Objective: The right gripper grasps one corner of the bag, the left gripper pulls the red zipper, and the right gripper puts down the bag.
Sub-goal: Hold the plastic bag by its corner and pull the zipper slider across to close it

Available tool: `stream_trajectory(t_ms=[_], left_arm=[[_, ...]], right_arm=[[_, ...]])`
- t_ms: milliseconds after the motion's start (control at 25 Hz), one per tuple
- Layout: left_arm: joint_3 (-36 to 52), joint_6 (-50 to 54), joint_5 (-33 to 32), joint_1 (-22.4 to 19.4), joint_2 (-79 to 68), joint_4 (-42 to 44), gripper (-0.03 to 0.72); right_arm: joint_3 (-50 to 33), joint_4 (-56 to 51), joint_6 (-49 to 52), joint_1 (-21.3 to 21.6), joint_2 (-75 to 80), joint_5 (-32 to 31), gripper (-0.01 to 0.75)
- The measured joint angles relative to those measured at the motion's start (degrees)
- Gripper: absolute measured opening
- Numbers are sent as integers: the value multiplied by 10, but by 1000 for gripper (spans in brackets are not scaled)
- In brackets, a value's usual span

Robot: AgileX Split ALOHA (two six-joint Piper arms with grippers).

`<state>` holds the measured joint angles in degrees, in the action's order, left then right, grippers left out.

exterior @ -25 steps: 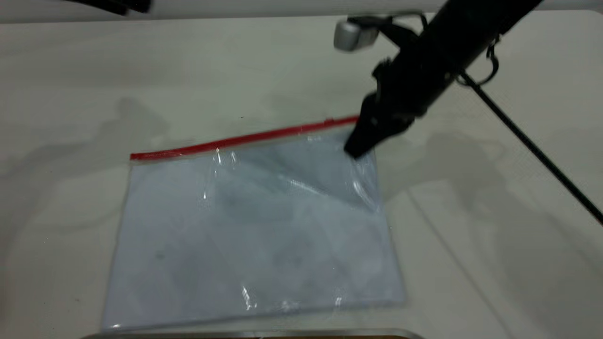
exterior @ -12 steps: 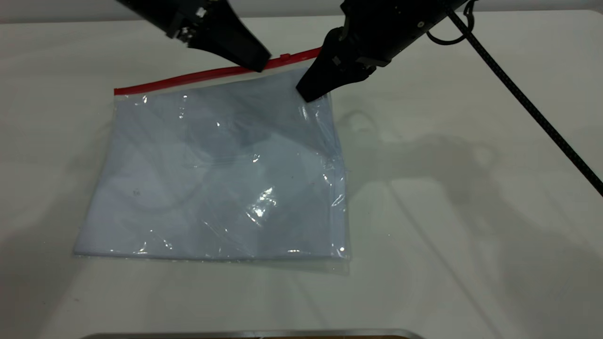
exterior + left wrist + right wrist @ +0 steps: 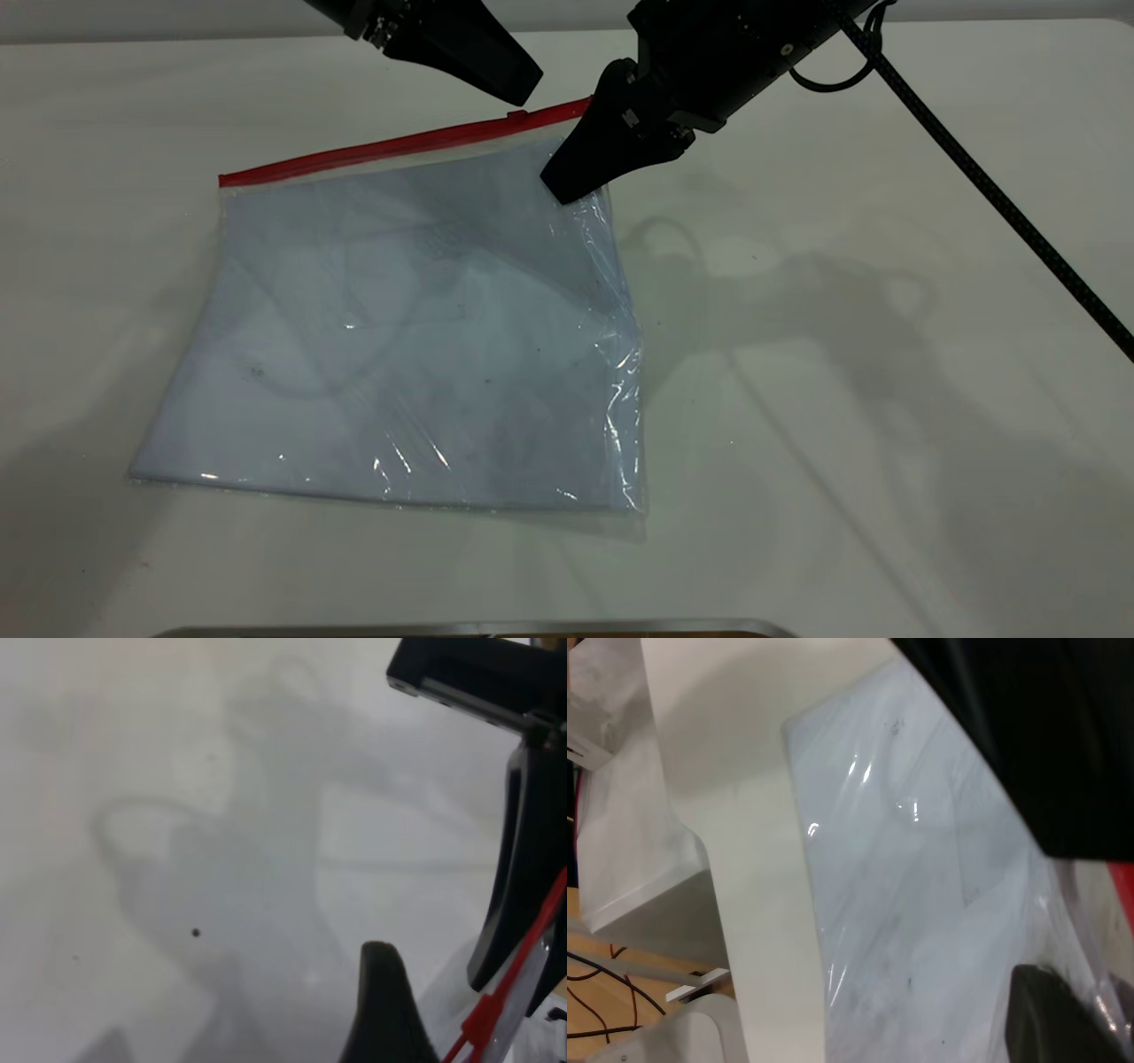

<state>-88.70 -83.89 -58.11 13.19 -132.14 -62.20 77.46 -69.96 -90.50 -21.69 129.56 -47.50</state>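
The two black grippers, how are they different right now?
The right gripper is clamped on the bag at the corner beside the red zipper; the left gripper hangs just above that zipper, near the small slider tab, holding nothing. The right gripper trails a braided cable; the left gripper shows none. Both are black and taper towards the tip.
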Motion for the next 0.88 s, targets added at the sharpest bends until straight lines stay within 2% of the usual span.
stream_trajectory(t_ms=[240,400,880], left_arm=[[-1,-4,-9,1,-25,1,556],[-1,-14,-9,1,-28,-1,483],[-1,-34,-23,1,-28,-3,70]], right_arm=[[0,-1,-1,0,0,-2,33],[0,-1,-2,0,0,-2,33],[0,0,-13,1,0,6,33]])
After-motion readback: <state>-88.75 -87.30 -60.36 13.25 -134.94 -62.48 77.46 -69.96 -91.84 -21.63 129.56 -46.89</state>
